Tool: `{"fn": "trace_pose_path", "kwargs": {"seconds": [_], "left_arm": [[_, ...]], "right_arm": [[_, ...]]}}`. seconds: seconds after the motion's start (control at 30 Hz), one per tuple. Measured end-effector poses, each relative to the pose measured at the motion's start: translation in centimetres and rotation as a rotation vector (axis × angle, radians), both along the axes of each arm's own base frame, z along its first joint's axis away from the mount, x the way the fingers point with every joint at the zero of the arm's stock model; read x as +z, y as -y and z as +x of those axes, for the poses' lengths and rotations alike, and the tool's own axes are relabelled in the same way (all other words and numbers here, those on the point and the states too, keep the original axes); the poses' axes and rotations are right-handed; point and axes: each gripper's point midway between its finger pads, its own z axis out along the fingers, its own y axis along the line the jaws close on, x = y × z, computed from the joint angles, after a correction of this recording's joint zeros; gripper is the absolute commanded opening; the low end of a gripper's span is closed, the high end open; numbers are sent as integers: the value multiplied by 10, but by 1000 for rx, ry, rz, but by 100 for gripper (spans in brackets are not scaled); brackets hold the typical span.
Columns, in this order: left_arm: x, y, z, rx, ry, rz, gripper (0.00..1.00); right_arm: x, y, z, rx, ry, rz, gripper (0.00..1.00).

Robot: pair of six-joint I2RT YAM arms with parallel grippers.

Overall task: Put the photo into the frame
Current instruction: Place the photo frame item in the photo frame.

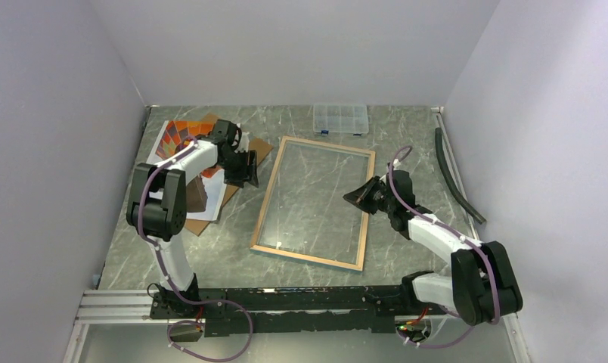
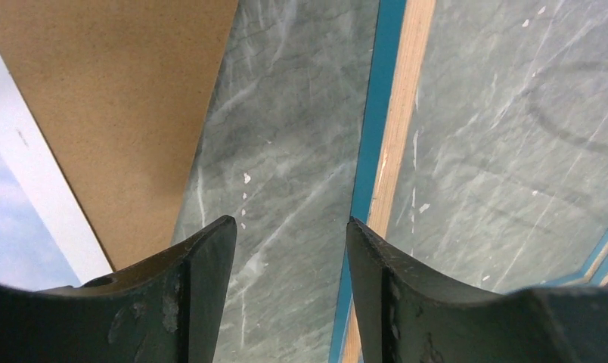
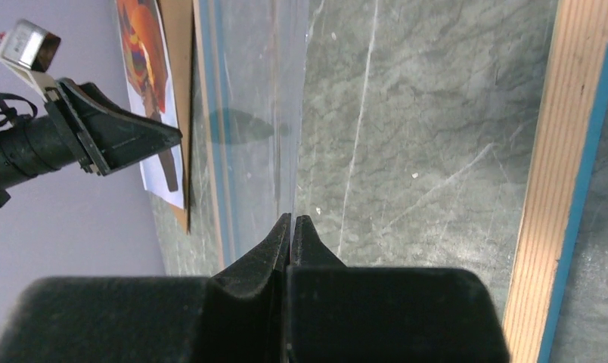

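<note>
Left arm bent forward, left claw (image 1: pixel 248 168) part open, empty, beside frame (image 1: pixel 308 259), right claw (image 1: pixel 359 197) shut tight over frame's right rail

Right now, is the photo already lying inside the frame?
No, the photo lies on the brown board left of the frame, wholly outside its border.

I see the frame (image 1: pixel 268 192) lying flat in the middle of the table (image 1: pixel 233 253), slightly skewed. Its tan wood rear side faces up, and the wrist views show a thin bright-blue border along its outer edge. The marble shows straight through its clear pane. The photo (image 1: pixel 174 136) lies well apart from it at the far left, picture side up and tilted. It shows an orange-red patchwork balloon on blue sky with a white margin, and from overhead I can only see part of it.
</note>
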Motion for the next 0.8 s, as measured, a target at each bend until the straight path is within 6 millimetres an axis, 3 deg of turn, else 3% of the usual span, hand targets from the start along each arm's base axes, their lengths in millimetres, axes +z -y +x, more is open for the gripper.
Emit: {"fn": "trace_pose_path", "kwargs": {"seconds": [0.27, 0.8], "left_arm": [[-3, 8, 4, -19, 27, -6, 48], [-14, 14, -1, -37, 16, -4, 38]], "right_arm": [[-5, -7, -7, 48, -31, 20, 0], [-9, 3, -4, 32, -32, 5, 0]]}}
